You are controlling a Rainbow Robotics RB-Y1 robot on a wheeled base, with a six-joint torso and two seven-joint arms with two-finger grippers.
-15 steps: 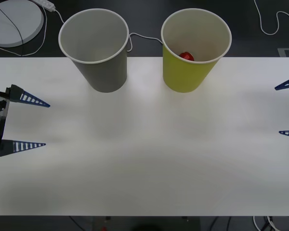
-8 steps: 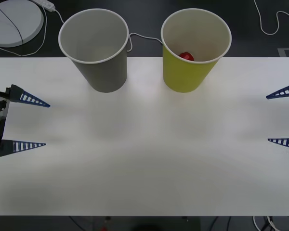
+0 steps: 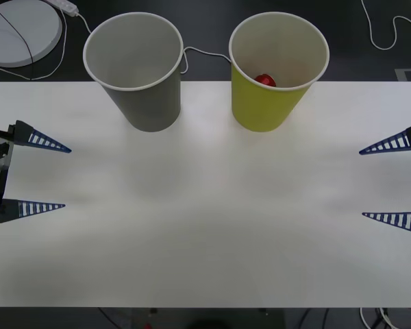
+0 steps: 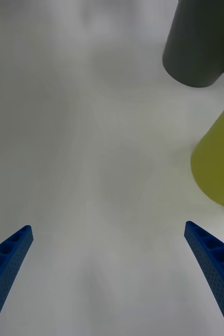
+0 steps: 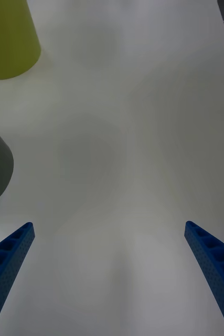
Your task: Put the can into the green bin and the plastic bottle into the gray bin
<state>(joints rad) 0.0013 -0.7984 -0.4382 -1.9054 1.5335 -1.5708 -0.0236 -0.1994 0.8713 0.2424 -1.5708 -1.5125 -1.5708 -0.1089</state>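
The right gripper [image 3: 392, 181] hangs over the right edge of the white table [image 3: 205, 226], its two blue ribbed fingers spread wide and holding nothing, tips pointing in toward the middle. The left gripper [image 3: 44, 175] mirrors it at the left edge, also wide apart and empty, with its dark wrist block just behind. Both sit high above the table and well apart from the bins, which reads as a resting pose, not a reach.

The can [image 3: 264, 80] lies deep inside the green bin [image 3: 277, 103]; just a patch of red shows against the white inner wall, below the near rim. That half of the job looks done. The gray bin [image 3: 147, 103] stands just beside the green one at the far edge of the table, both upright with their mouths open. What can be seen of the gray bin's inside is bare, though its bottom is hidden from the front camera, so I cannot tell whether a bottle rests there. No bottle lies on the table between the grippers.

From the right wrist camera both bins' outer walls stand ahead of the open fingers [image 4: 211, 262]; the left wrist camera catches the same pair from the other side.
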